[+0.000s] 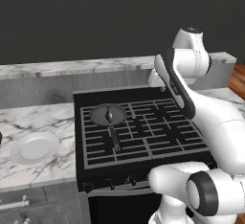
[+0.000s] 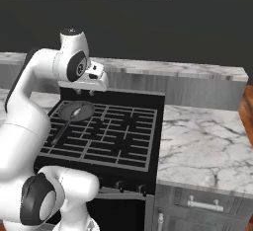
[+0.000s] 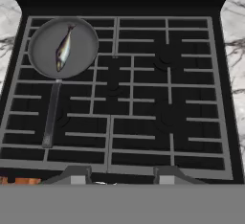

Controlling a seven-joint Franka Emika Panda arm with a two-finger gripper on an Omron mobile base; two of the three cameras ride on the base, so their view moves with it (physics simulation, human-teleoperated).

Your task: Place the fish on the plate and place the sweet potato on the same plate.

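Looks like the very start, step one of two: fish [image 3: 63,51] sitting in the dark frying pan [image 3: 62,46] on the stove [image 3: 129,98], upper left of the hand view, pan handle running down toward the lower left. Same pan with the fish left of centre in the left base view. Nothing lifted yet. Plate [image 1: 34,148] parked on the marble bench [image 1: 43,117] at lower left of the left base view, bare, well apart from the pan.

Hand [image 3: 119,179] hovering high over the front edge of the stove, pointing down at the grates, fingertips spread with nothing between them, so open and not carrying anything.

Next move, at a guess: swing toward the upper-left burner, drop down over the fish and line the fingers up across its thin body. Tricky bit is how slender it is and how flat it lies in the pan.

Can't make out the sweet potato for sure, just an orange smear at the lower left edge of the hand view.

No brands, labels or readable writing anywhere.
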